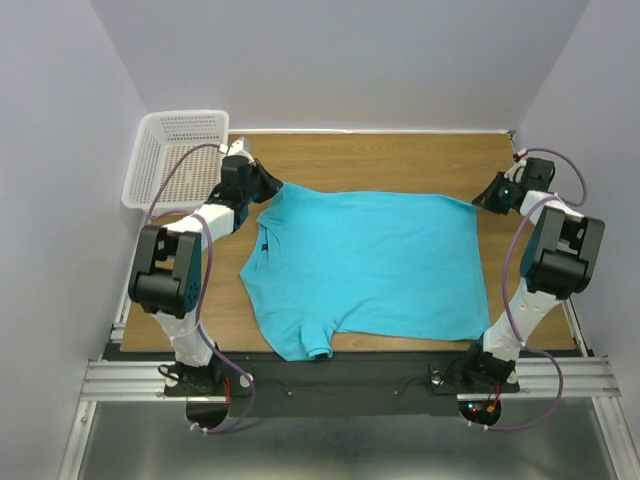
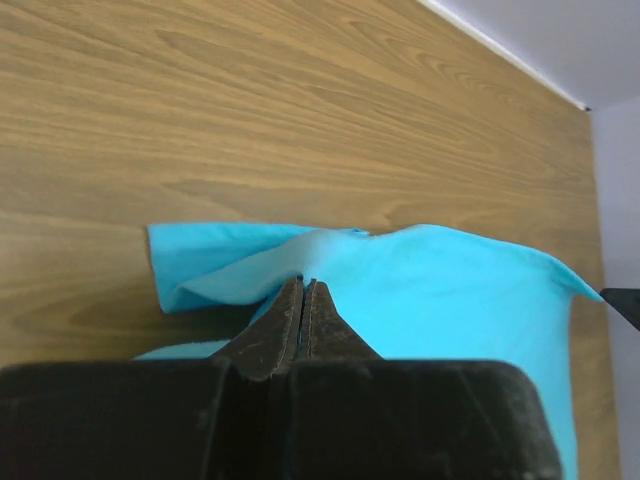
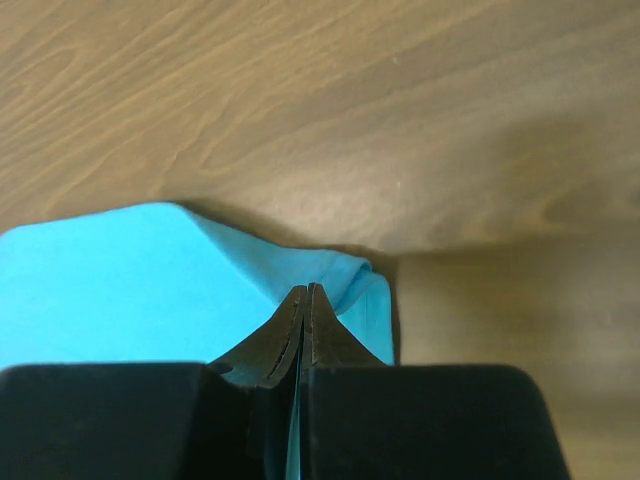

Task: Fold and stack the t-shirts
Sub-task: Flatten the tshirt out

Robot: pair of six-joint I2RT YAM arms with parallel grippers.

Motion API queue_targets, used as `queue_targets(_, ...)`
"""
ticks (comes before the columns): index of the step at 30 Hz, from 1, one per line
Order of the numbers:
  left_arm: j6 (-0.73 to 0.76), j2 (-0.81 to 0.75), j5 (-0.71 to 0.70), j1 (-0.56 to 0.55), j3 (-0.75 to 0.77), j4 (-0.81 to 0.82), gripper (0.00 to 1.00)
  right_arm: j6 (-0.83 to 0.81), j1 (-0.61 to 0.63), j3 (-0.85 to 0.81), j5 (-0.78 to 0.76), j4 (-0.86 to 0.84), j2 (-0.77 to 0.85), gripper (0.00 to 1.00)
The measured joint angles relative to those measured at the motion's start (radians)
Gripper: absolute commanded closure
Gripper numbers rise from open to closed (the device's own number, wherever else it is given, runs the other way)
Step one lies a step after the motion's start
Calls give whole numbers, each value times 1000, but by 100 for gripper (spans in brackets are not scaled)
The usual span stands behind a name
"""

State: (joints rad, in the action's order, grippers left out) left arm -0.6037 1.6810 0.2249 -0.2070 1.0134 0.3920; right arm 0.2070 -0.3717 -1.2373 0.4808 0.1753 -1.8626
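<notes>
Plain turquoise t-shirt (image 1: 375,260), wood-grain brown table (image 1: 400,160), white basket (image 1: 175,150).

The left hand (image 2: 308,284) pinches a raised fold of the turquoise t-shirt (image 2: 450,290) over the wooden table (image 2: 250,100).

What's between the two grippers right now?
Only the turquoise t-shirt, its far edge running from the left gripper to the right gripper, both shut on it; top view.
</notes>
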Motion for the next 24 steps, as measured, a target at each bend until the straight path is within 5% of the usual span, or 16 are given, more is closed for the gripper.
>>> queue_targets(7, 9, 196, -68, -1, 135, 2, 100, -2, 20, -121, -9, -66, -155, 100)
queue_targets(24, 35, 351, -147, 22, 352, -143, 100, 3, 20, -189, -39, -101, -175, 99)
